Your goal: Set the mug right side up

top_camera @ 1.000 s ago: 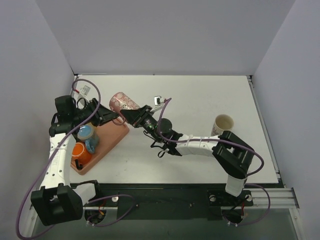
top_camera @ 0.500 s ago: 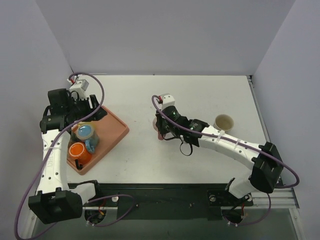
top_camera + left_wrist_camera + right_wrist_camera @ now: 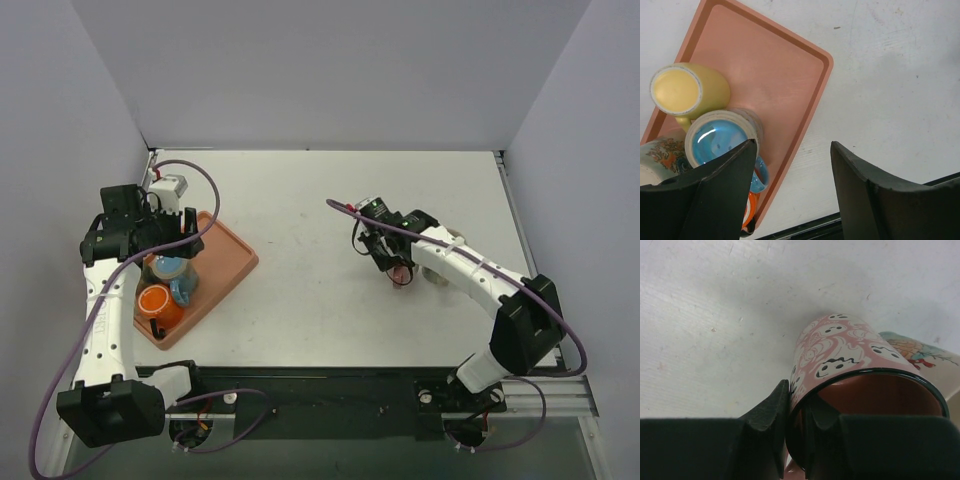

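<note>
1. Right gripper [image 3: 799,401]: jaws narrow, pinching the rim of the pink ceramic mug with a ghost-face pattern [image 3: 840,351]. One finger sits on the outer wall and the other inside the mouth.
2. The pink mug's dark-rimmed mouth faces the right wrist camera and its base points down at the white table top [image 3: 300,200]. I cannot tell whether the base touches the table. A soft shadow lies on the table beside it.
3. In the overhead view the right gripper and wrist cover the mug almost wholly. It sits right of the table's centre, well apart from the tray.
4. Just beside the pink mug, on its right in the wrist view, is a cream mug with a coloured illustration [image 3: 920,354]. Only part of its wall shows, and I cannot tell whether the two touch.
5. Left gripper [image 3: 792,145]: jaws wide, nothing between them. It hangs above the far part of the salmon-pink rectangular plastic tray [image 3: 785,65] at the table's left side.
6. On the tray's left part is a cluster of mugs:
   - a yellow mug [image 3: 687,90], with a pale yellow circular face turned to the camera;
   - a mug with a glossy blue interior and blue handle [image 3: 715,141], mouth up, touching the yellow one;
   - an orange mug [image 3: 160,300] on the near side of the blue one;
   - a cream mug with a patterned wall [image 3: 655,156] at the frame's edge, partly hidden by the finger.
7. The rest of the tray, toward the table's centre, is bare.
</note>
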`<state>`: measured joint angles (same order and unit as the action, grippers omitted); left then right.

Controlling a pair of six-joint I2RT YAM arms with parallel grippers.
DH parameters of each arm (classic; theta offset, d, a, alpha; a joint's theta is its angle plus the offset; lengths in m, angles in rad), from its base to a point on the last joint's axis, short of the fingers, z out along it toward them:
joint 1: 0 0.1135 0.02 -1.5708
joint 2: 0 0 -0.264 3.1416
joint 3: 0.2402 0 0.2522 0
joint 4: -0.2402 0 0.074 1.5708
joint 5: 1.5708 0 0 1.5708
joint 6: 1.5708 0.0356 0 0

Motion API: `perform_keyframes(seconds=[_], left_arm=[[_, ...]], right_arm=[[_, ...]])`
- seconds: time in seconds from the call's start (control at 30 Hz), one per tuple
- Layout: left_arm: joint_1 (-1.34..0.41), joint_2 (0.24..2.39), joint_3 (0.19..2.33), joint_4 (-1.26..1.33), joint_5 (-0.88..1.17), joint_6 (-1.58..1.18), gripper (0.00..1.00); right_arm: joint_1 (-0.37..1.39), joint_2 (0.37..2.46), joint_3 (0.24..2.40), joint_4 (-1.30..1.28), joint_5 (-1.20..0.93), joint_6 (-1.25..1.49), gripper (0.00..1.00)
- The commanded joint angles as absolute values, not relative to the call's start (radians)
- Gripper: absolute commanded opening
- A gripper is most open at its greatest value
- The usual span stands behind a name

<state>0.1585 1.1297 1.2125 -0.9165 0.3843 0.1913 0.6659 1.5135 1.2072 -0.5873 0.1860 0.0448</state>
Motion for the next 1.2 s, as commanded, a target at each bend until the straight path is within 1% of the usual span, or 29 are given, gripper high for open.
perform_keyframes(seconds=[0.0,0.07,0.2,0.4,0.5,0.53,0.57,0.6,0.63,0.67,0.7,0.73,0.77,0.83,0.9,0.93,0.97,1.0,1.03,1.17], left_arm=[[0.158,1.111,1.244,-0.95,0.339,0.265,0.71],[0.158,1.114,1.239,-0.95,0.337,0.268,0.71],[0.158,1.123,1.232,-0.942,0.342,0.264,0.71],[0.156,1.132,1.223,-0.933,0.342,0.259,0.71],[0.158,1.134,1.22,-0.931,0.334,0.264,0.71],[0.158,1.135,1.218,-0.931,0.33,0.265,0.71],[0.158,1.138,1.218,-0.931,0.33,0.268,0.71],[0.156,1.14,1.218,-0.934,0.331,0.27,0.71],[0.16,1.146,1.219,-0.937,0.331,0.275,0.71],[0.156,1.149,1.221,-0.945,0.325,0.278,0.71],[0.156,1.155,1.229,-0.954,0.321,0.287,0.71],[0.156,1.158,1.229,-0.959,0.304,0.302,0.71],[0.156,1.158,1.236,-0.971,0.293,0.31,0.71],[0.158,1.16,1.252,-0.998,0.253,0.348,0.71],[0.156,1.158,1.258,-1.037,0.189,0.394,0.71],[0.156,1.149,1.258,-1.052,0.173,0.423,0.71],[0.156,1.141,1.246,-1.074,0.137,0.437,0.71],[0.158,1.122,1.233,-1.083,0.114,0.454,0.7],[0.156,1.114,1.211,-1.094,0.083,0.46,0.7],[0.16,1.049,1.111,-1.118,0.034,0.476,0.68]], right_arm=[[0.583,1.54,1.203,-0.582,0.052,-0.061,0.0],[0.548,1.554,1.187,-0.56,-0.032,-0.072,0.0],[0.52,1.566,1.164,-0.512,-0.112,-0.087,0.0],[0.468,1.557,1.105,-0.408,-0.16,-0.086,0.0],[0.46,1.569,1.103,-0.402,-0.16,-0.097,0.0],[0.46,1.569,1.106,-0.405,-0.156,-0.097,0.03],[0.46,1.577,1.111,-0.413,-0.155,-0.094,0.08],[0.462,1.572,1.111,-0.413,-0.156,-0.084,0.22],[0.463,1.568,1.111,-0.411,-0.158,-0.077,0.28],[0.468,1.55,1.101,-0.41,-0.155,-0.068,0.4],[0.48,1.534,1.092,-0.394,-0.143,-0.064,0.46],[0.488,1.501,1.083,-0.388,-0.094,-0.057,0.53],[0.505,1.482,1.08,-0.387,-0.071,-0.052,0.57],[0.526,1.439,1.097,-0.417,0.061,-0.041,0.62],[0.552,1.396,1.123,-0.46,0.125,-0.026,0.63],[0.564,1.364,1.127,-0.468,0.142,-0.023,0.71],[0.584,1.347,1.126,-0.469,0.175,-0.018,0.75],[0.607,1.312,1.118,-0.468,0.189,-0.018,0.76],[0.62,1.284,1.114,-0.465,0.204,-0.015,0.78],[0.644,1.237,1.098,-0.46,0.219,0.0,0.79]])
